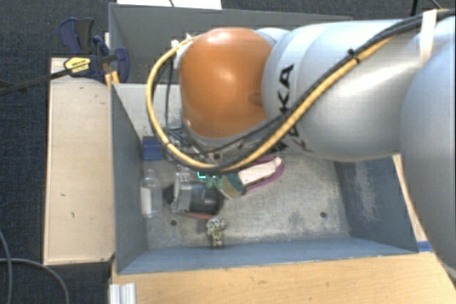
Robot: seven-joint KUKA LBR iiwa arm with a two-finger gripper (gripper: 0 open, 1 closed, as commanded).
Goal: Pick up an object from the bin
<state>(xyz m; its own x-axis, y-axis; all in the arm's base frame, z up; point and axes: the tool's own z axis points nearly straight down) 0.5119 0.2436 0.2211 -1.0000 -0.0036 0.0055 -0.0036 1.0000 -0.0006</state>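
Camera view: orange end of my own arm over the bin.

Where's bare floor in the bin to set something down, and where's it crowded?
Free: the right half of the bin floor, from the pink strip to the right wall. Also a thin strip along the front wall, left of the small speckled lump. Crowded: left side under the arm, where a clear bottle, blue block and dark heap sit close together.
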